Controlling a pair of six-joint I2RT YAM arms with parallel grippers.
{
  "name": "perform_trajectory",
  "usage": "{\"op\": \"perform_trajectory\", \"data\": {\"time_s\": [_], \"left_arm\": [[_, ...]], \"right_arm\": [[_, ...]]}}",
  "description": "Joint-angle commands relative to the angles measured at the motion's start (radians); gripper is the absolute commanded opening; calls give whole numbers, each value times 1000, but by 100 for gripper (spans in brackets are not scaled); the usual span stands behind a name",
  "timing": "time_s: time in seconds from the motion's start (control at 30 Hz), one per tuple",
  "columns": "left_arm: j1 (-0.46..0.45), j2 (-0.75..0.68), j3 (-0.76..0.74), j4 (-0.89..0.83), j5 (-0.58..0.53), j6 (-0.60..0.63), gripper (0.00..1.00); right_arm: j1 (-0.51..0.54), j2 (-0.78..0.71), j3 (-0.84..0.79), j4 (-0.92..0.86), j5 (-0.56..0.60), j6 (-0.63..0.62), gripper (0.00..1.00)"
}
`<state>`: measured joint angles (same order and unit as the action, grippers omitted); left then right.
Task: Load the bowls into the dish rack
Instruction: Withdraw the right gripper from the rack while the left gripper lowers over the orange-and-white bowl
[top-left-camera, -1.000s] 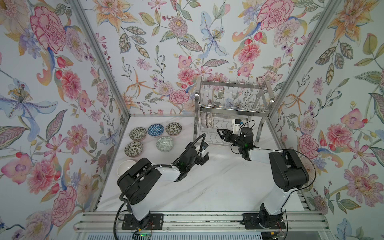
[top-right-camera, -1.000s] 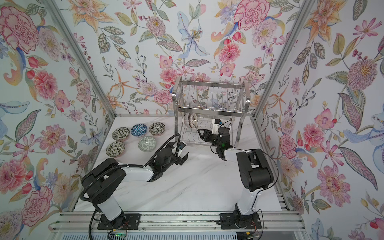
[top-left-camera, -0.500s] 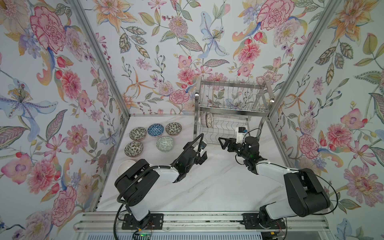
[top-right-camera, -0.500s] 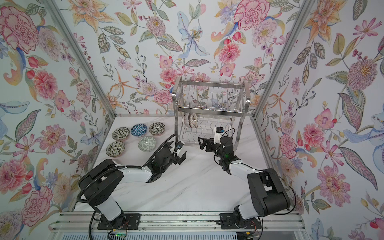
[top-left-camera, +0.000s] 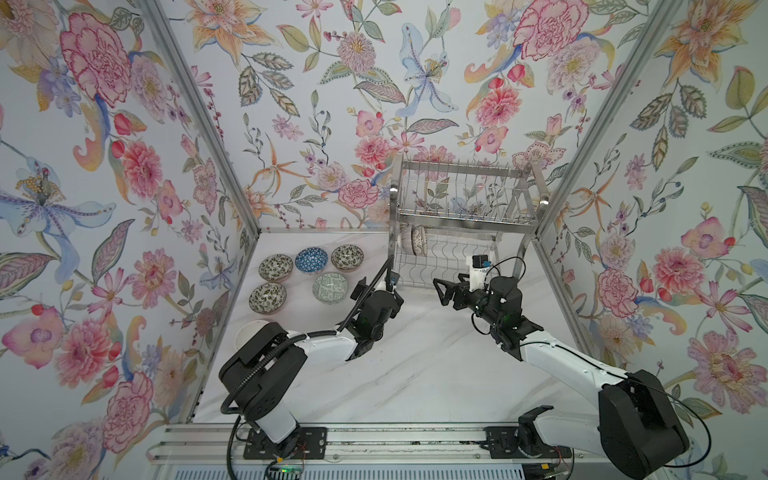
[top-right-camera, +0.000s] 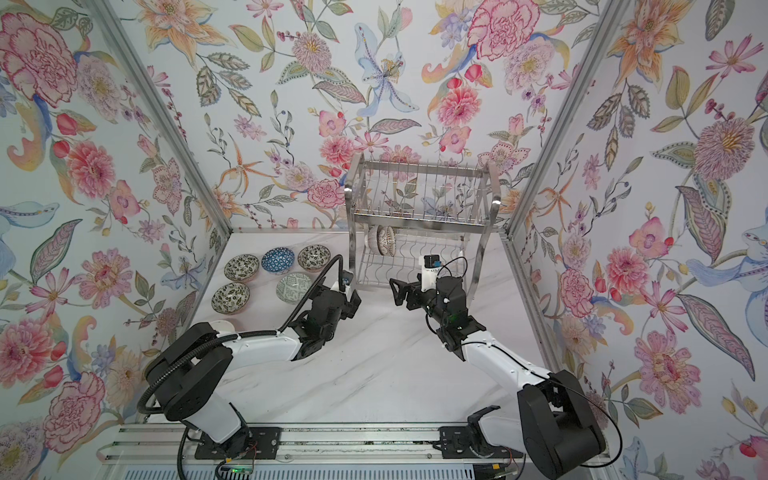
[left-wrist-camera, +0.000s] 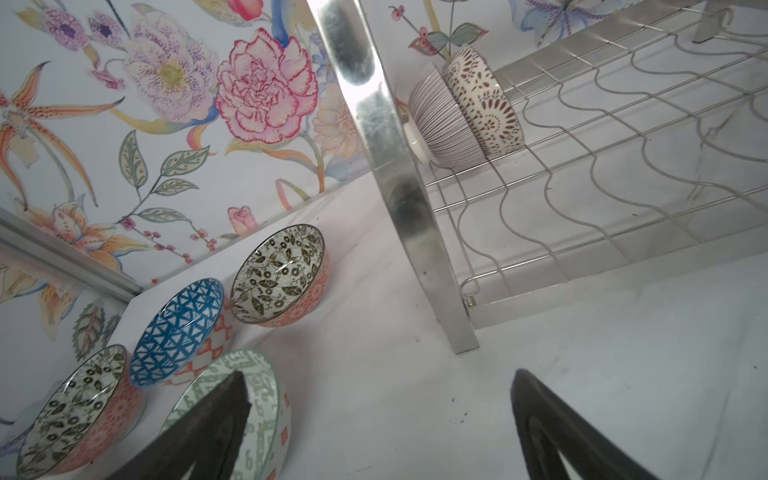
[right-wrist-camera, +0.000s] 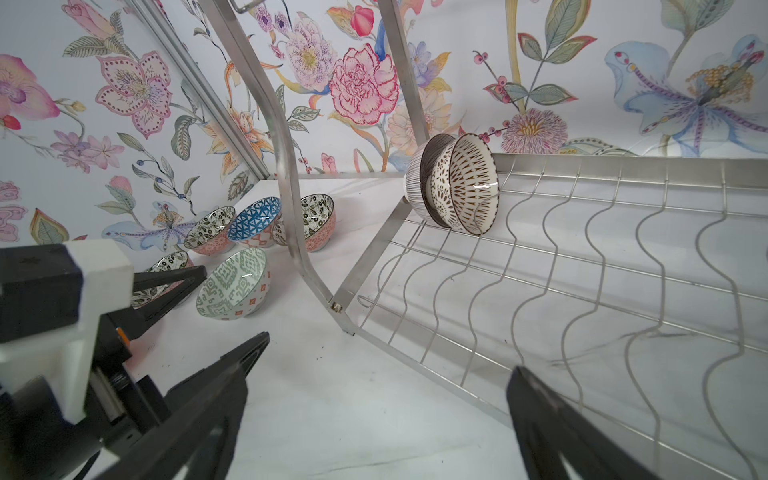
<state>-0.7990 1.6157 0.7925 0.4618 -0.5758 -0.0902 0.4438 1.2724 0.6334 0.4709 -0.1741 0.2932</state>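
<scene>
Several patterned bowls sit upright on the white table at the left, among them a blue one (top-left-camera: 311, 259) and a green one (top-left-camera: 329, 287). Two more bowls (top-left-camera: 417, 240) stand on edge at the left end of the dish rack's (top-left-camera: 461, 195) lower tier, shown closer in the right wrist view (right-wrist-camera: 465, 183). My left gripper (top-left-camera: 380, 291) is open and empty just right of the green bowl (left-wrist-camera: 266, 399). My right gripper (top-left-camera: 439, 291) is open and empty in front of the rack's lower tier. In the wrist views both the left gripper (left-wrist-camera: 379, 374) and the right gripper (right-wrist-camera: 390, 353) hold nothing between their fingers.
The rack's shiny curved leg (left-wrist-camera: 415, 216) stands between the table bowls and the lower tier. A pale bowl (top-left-camera: 248, 332) is partly hidden behind the left arm. Flowered walls enclose the table on three sides. The rack's upper tier (top-left-camera: 465, 216) overhangs the lower wavy slots.
My right gripper has drawn back from the rack's lower tier toward the front and opened wider, and its arm has swung out to the right. The left arm has barely moved.
</scene>
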Motion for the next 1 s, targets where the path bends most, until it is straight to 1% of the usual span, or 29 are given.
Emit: {"op": "perform_trajectory", "data": {"time_s": [0.0, 0.1, 0.17, 0.27, 0.3, 0.4, 0.5, 0.6, 0.73, 0.8, 0.83, 0.9, 0.97], "left_arm": [[7, -102, 36, -234, -82, -123, 99], [35, -178, 27, -366, -79, -181, 99], [70, -238, 10, -438, -61, -210, 99], [176, -330, -18, -544, 32, -259, 99], [218, -361, -31, -567, 56, -272, 99], [337, -445, -80, -609, 104, -279, 99], [440, -504, -100, -666, 116, -285, 99], [529, -543, -140, -679, 159, -312, 99], [594, -567, -196, -641, 164, -360, 99], [623, -571, -224, -613, 148, -393, 99], [648, -572, -240, -601, 154, -426, 99], [692, -567, -271, -567, 189, -460, 99], [730, -561, -290, -546, 193, -484, 99]], "right_arm": [[53, 34, 31, -29, 24, -51, 99], [109, 69, 61, -35, 39, -91, 99], [144, 96, 84, -37, 45, -99, 99], [197, 142, 119, -31, 71, -115, 99], [246, 161, 134, -28, 87, -128, 99], [312, 224, 190, -38, 125, -166, 99], [366, 282, 266, -59, 141, -182, 99], [419, 331, 332, -75, 161, -198, 99], [475, 395, 413, -112, 180, -218, 99], [490, 427, 447, -142, 171, -218, 99], [496, 440, 464, -161, 158, -221, 99], [509, 462, 495, -207, 160, -228, 99], [519, 472, 509, -238, 164, -233, 99]]}}
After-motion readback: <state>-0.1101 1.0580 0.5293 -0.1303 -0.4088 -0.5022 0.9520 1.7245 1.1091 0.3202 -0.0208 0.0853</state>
